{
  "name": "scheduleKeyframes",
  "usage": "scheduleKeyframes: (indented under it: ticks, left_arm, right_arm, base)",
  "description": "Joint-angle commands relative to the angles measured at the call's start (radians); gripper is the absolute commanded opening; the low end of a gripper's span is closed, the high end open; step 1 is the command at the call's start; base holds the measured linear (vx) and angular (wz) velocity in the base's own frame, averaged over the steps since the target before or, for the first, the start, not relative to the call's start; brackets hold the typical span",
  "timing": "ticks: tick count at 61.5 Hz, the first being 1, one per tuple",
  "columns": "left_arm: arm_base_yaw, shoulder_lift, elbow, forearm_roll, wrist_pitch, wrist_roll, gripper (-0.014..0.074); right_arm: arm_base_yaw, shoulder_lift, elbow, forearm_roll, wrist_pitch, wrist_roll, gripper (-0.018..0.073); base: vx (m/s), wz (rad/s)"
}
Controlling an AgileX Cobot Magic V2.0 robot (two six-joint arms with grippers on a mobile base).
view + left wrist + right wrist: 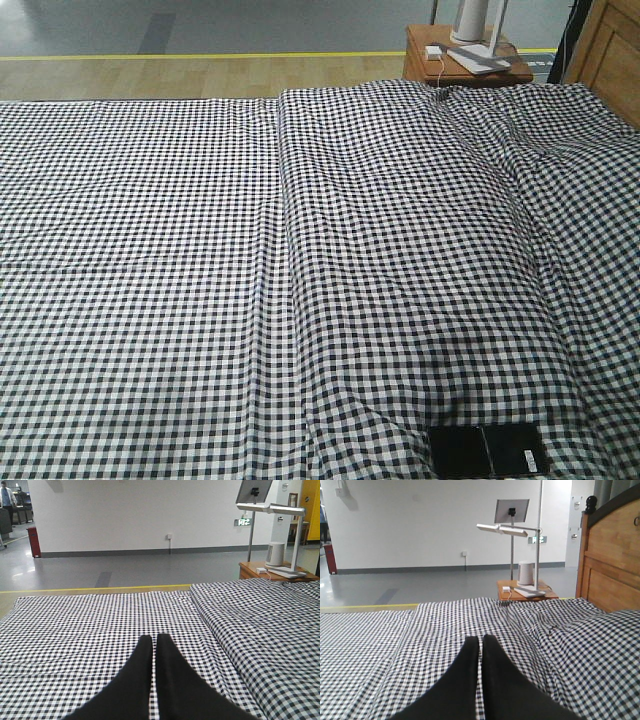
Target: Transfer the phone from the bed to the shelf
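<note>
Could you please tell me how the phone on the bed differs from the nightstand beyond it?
The phone is glossy black; the nightstand is reddish-brown wood. The phone lies flat on the checked bed at the near edge of the front view, while the nightstand stands past the far edge. The phone is a thin slab; the nightstand is boxy and holds a white lamp base. Both sit toward the right.

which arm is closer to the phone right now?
Right, probably. Right fingers are over the middle strip of the bed, where the phone lies at its near end. Left fingers are left of the long fold. Neither wrist view shows the phone.
</note>
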Motion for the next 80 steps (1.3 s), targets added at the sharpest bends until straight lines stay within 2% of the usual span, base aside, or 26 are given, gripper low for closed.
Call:
scheduleKeyframes:
  ticks: [1,10,19,34,47,64,72,80]
  left_arm:
    - [-0.004,-0.007,-0.025,-0.01,-0.072,-0.009,0.0001]
    - [-0.004,-0.007,-0.025,-0.01,-0.072,-0.009,0.0001]
    - [-0.004,-0.007,-0.025,-0.01,-0.072,-0.009,0.0001]
    - [-0.004,-0.007,-0.025,-0.01,-0.072,-0.009,0.0001]
    - [-0.004,-0.007,-0.025,-0.01,-0.072,-0.009,0.0001]
    - [-0.004,-0.007,-0.025,-0.01,-0.072,-0.009,0.0001]
    - [-0.004,-0.007,-0.025,-0.01,-0.072,-0.009,0.0001]
    - [-0.004,-0.007,-0.025,-0.01,-0.072,-0.009,0.0001]
  right_arm:
    - [-0.002,-0.013,0.008,-0.008,-0.139,-0.005,-0.0005]
    - [-0.002,-0.013,0.004,-0.008,-0.259,-0.005,-0.0005]
    - [-0.002,-0.013,-0.011,-0.008,-0.451,-0.005,-0.0005]
    - [-0.002,-0.011,-0.209,-0.008,-0.44,-0.048,-0.0005]
    - [-0.002,0.097,-0.456,-0.008,-0.253,-0.078,-0.0005]
    - [-0.002,0.391,-0.786,-0.008,0.171,-0.078,0.0001]
    - [-0.002,0.544,-0.87,-0.008,0.325,-0.077,0.0033]
    - [-0.002,0.654,-0.884,-0.008,0.386,-0.077,0.0111]
  base:
    - [0.0,0.0]
    - [0.0,0.0]
    - [0.0,0.0]
    - [0.0,0.0]
    - [0.0,0.0]
    - [0.0,0.0]
    - [0.0,0.0]
    - [0.0,0.0]
